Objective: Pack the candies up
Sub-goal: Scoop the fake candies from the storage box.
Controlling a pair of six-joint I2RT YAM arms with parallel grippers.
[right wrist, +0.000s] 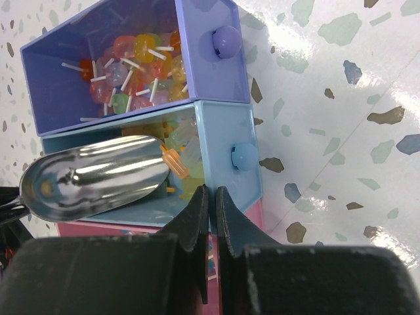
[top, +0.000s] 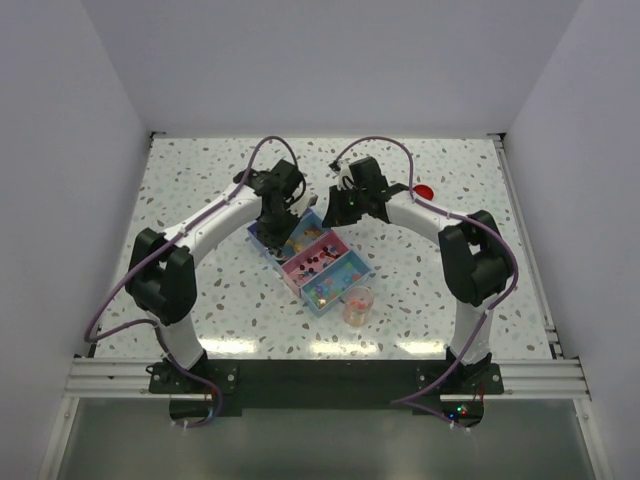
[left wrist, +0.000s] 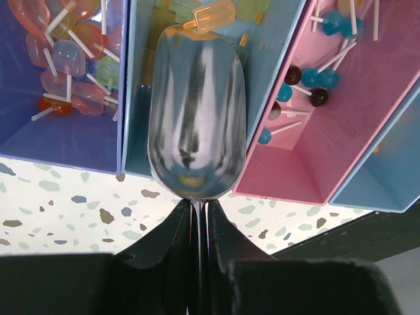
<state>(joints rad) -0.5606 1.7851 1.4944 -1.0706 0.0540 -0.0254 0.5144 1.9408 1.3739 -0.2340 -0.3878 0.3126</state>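
A row of open drawers (top: 312, 262) holds the candies. My left gripper (left wrist: 199, 205) is shut on the thin handle of a metal scoop (left wrist: 197, 111). The scoop's bowl lies over the light blue drawer (left wrist: 134, 98), its tip against an orange lolly-shaped candy (left wrist: 213, 14) and pale green ones. In the right wrist view the same scoop (right wrist: 92, 180) reaches into that light blue drawer (right wrist: 223, 131) beside the orange candy (right wrist: 176, 163). My right gripper (right wrist: 212, 190) is shut at the drawer's front corner, with the rim of the drawer's front wall between its fingers.
The purple drawer (left wrist: 72, 141) holds translucent lollipops (left wrist: 65, 52). The pink drawer (left wrist: 354, 111) holds blue and dark ball lollipops (left wrist: 308, 79). A clear cup (top: 357, 305) with orange-pink contents stands near the drawers' front end. A round red lid (top: 425, 190) lies at the back right.
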